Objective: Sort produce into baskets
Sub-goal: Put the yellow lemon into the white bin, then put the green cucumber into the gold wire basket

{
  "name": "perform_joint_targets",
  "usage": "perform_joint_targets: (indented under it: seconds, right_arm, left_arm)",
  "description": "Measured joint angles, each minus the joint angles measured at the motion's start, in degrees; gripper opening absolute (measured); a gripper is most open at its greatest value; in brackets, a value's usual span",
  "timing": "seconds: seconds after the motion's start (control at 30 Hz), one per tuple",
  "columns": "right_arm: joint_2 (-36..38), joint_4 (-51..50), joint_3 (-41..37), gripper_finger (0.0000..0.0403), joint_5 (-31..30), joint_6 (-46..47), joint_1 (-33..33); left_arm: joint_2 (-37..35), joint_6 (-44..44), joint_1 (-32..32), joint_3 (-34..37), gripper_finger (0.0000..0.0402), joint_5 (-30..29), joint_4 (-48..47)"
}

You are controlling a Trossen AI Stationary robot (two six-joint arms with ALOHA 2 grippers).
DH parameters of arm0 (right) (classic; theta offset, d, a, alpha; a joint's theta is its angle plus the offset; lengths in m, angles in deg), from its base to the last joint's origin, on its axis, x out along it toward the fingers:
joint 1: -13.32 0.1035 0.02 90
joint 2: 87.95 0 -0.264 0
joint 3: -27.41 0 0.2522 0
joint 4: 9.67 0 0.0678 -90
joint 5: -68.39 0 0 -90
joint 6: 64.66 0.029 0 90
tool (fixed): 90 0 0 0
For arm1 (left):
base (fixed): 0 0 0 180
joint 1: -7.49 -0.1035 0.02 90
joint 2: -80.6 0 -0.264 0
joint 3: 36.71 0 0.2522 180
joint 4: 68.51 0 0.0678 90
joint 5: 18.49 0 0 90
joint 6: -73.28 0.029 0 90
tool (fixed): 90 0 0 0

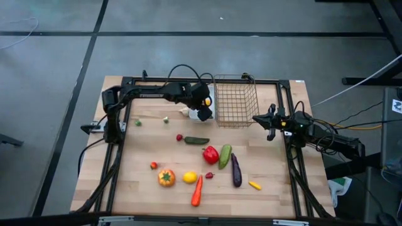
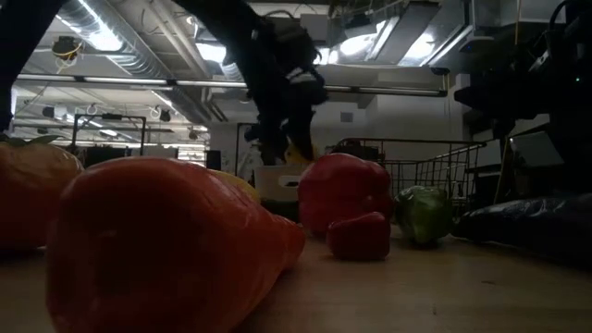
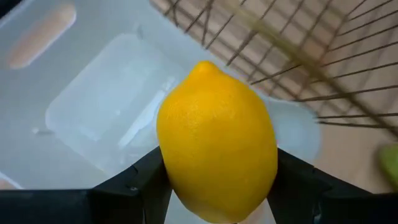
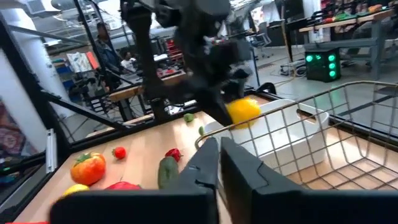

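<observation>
left gripper (image 3: 214, 186) pinches a yellow lemon (image 3: 216, 140) between its two dark fingers (image 3: 134, 183), hanging just over the shallow white tray (image 3: 93, 106), which sits touching or just beside the wire basket (image 1: 235, 100) at the table's far edge. right gripper (image 4: 219, 163) waits by the basket's other side, fingers pressed nearly together. on the wooden table (image 1: 138, 163) lie a red pepper (image 1: 210, 154), a green cucumber (image 1: 225, 156), a purple eggplant (image 1: 236, 171), an orange tomato (image 1: 166, 177), a second lemon (image 1: 190, 177) and a carrot (image 1: 197, 191); what looks like a small chilli (image 1: 254, 185) lies near the eggplant.
</observation>
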Motion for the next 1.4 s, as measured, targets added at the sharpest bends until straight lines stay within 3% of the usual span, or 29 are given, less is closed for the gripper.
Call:
perform_joint_targets:
  seconds: [0.27,0.6,0.97,1.17,1.4]
  right_arm:
    - [-0.02,0.13,0.0,0.0152,4.44,0.48,0.0]
    - [0.0,4.15,0.24,0.0273,11.45,3.23,0.0]
    - [-4.06,3.67,8.81,0.0281,14.21,-3.33,0.02]
    - [-15.59,-0.46,16.65,0.0281,17.61,-9.86,0.0]
    - [-31.18,-7.69,27.17,0.028,23.59,-19.91,0.02]
  left_arm:
    - [2.71,6.43,-0.19,0.0,0.0219,0.0,1.35]
    - [2.86,6.18,-0.83,0.0,0.0281,-0.22,0.96]
    - [1.7,10.16,-2.75,-2.82,0.0278,-0.22,0.73]
    - [1.64,12.86,-3.14,-7.99,0.0278,-0.17,-0.05]
    - [1.61,15.4,-2.99,-15.79,0.0278,-0.13,-8.56]
